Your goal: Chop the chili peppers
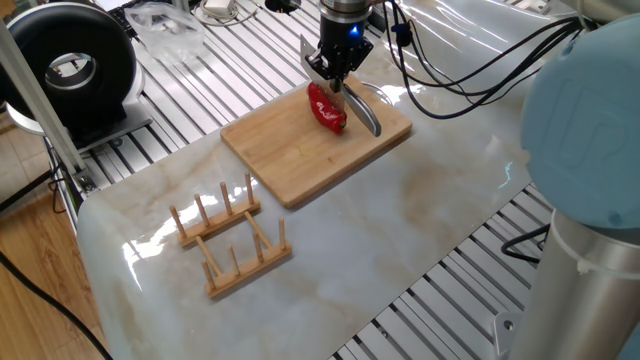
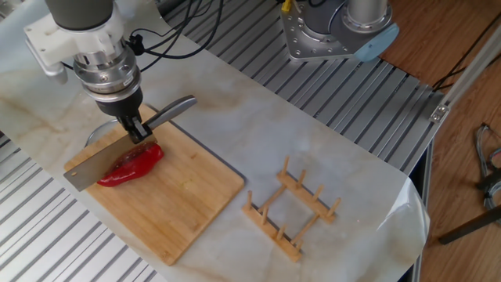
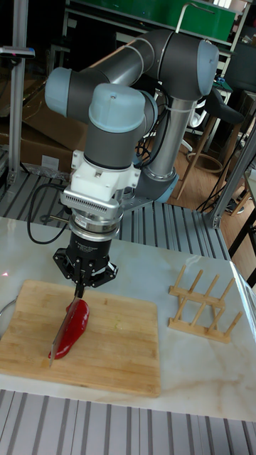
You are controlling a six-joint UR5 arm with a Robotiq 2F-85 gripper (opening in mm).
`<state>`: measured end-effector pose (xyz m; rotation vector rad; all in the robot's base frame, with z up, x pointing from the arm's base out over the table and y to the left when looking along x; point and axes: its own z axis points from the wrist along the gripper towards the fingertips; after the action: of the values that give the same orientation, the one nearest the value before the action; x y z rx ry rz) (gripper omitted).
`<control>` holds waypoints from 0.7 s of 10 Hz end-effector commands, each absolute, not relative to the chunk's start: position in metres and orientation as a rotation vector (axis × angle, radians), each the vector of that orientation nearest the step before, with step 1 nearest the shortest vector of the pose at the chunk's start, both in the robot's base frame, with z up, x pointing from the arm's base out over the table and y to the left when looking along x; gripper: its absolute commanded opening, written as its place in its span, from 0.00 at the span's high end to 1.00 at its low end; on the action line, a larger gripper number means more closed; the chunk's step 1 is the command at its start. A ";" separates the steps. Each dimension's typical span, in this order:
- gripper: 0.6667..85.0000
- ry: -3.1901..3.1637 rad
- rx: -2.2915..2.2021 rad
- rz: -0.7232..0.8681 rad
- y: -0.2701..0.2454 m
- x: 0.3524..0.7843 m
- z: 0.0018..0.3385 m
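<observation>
One glossy red chili pepper (image 1: 326,108) (image 2: 131,164) (image 3: 72,327) lies whole on the bamboo cutting board (image 1: 300,150) (image 2: 180,207) (image 3: 114,348). My gripper (image 1: 335,72) (image 2: 137,129) (image 3: 80,284) points straight down over the chili's stem end and is shut on a knife (image 2: 94,166). The knife's steel blade (image 3: 60,333) lies lengthwise along the chili and touches its top. Its grey handle (image 1: 366,112) (image 2: 174,108) sticks out beyond the board's edge. I cannot tell whether the blade has cut into the chili.
A wooden peg rack (image 1: 230,240) (image 2: 291,207) (image 3: 205,302) lies on the marble tabletop. A black round device (image 1: 70,65) stands off the table's corner. Cables (image 1: 450,70) trail behind the board. A metal loop handle (image 2: 92,135) shows at the board's edge.
</observation>
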<state>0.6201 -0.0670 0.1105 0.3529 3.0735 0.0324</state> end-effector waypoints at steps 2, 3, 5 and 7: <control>0.99 3.065 0.361 0.056 -0.064 0.623 0.111; 0.99 3.064 0.360 0.052 -0.064 0.624 0.110; 0.99 3.061 0.367 0.050 -0.062 0.625 0.108; 0.99 3.062 0.362 0.026 -0.065 0.625 0.108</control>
<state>0.6233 -0.0656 0.1076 0.3555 3.0665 0.0241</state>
